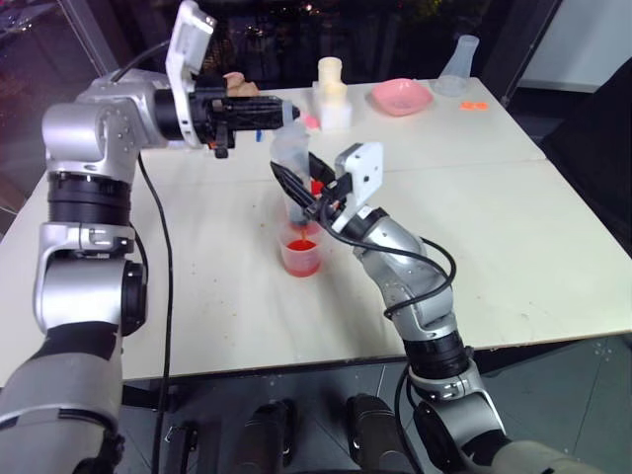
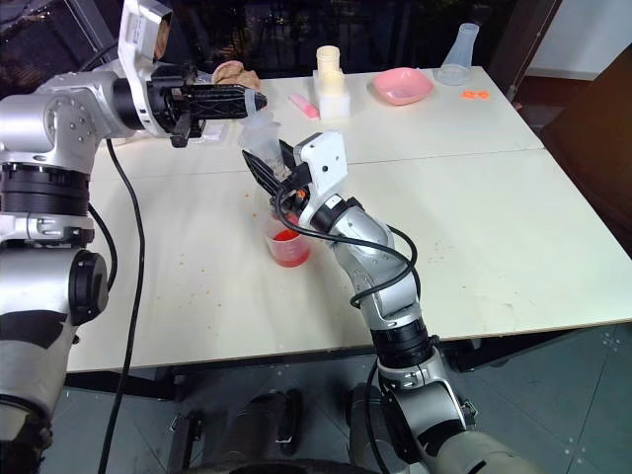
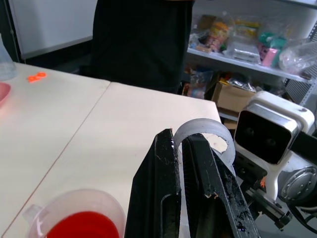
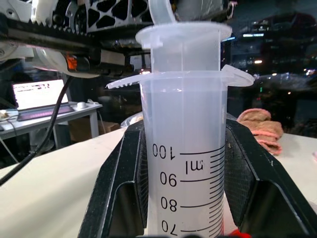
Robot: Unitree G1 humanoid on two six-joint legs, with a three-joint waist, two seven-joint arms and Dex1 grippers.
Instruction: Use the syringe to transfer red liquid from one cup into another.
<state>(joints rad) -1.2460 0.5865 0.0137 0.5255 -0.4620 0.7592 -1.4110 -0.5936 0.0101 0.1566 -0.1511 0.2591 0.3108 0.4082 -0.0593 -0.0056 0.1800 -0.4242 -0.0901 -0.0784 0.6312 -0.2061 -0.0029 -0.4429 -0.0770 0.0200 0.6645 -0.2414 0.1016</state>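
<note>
The clear syringe [image 1: 288,148] stands upright over a clear cup [image 1: 301,259] near the middle of the table, its lower end down in the cup. Red liquid [image 1: 302,245] lies in the bottom of that cup. My right gripper [image 1: 299,190] is shut on the syringe barrel [image 4: 183,163], just below the flange, with the black marks facing the right wrist camera. My left gripper [image 1: 286,114] reaches in level from the left and is shut on the plunger's ring [image 3: 205,141] at the top. In the left wrist view the cup [image 3: 74,218] sits left of the fingers.
At the table's far side are a white bottle [image 1: 333,94], a pink bowl [image 1: 400,96], a clear flask [image 1: 459,64], small orange pieces [image 1: 474,104] and a pink cloth [image 2: 232,74]. A seam [image 1: 444,163] crosses the table behind the cup.
</note>
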